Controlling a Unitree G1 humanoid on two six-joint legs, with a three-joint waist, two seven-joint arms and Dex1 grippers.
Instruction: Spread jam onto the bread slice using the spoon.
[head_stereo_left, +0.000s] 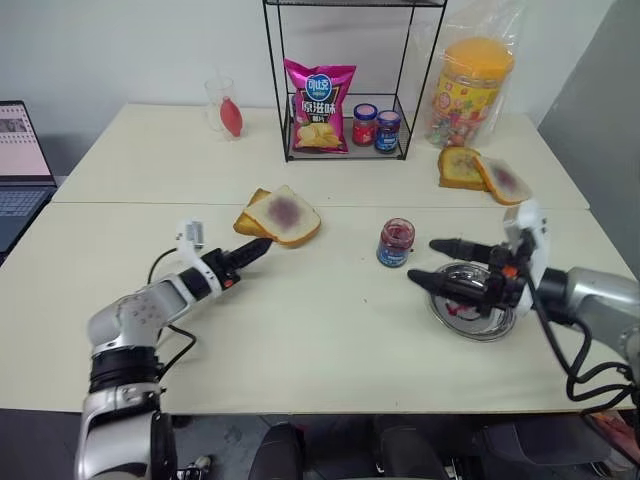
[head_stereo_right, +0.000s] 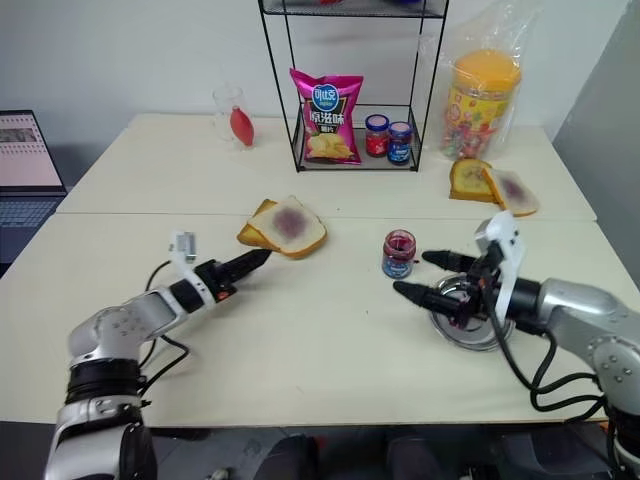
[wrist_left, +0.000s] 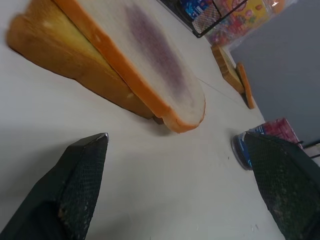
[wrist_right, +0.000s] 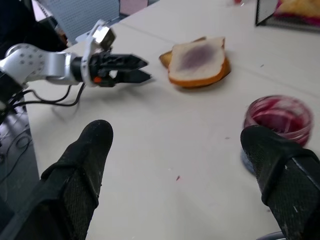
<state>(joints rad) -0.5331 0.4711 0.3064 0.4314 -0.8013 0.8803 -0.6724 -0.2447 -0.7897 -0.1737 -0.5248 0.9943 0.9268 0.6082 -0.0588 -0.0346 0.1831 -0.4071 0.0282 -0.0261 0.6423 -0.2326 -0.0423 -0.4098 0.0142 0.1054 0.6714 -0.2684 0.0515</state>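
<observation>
Looking down from the head cameras, I see the bread slice (head_stereo_left: 288, 213) with its purple smear lying on top of a browner slice (head_stereo_left: 252, 222) near the middle of the bench (head_stereo_left: 300, 330), across the seam between its two halves. My left hand (head_stereo_left: 258, 249) points at that stack from the near-left, its tips just beside the crust and not touching. From the head its fingers look close together, but the left wrist view shows them spread wide with nothing between them, the bread's edge lying ahead.

The jam (head_stereo_left: 396, 242) sits in its open jar right of centre. My right hand (head_stereo_left: 432, 262) hovers over the steel plate (head_stereo_left: 478, 318) towards the bench's right edge, fingers wide and empty, aimed at the jar. The right wrist view looks down into the jar's red contents; I cannot make out the spoon.
</observation>
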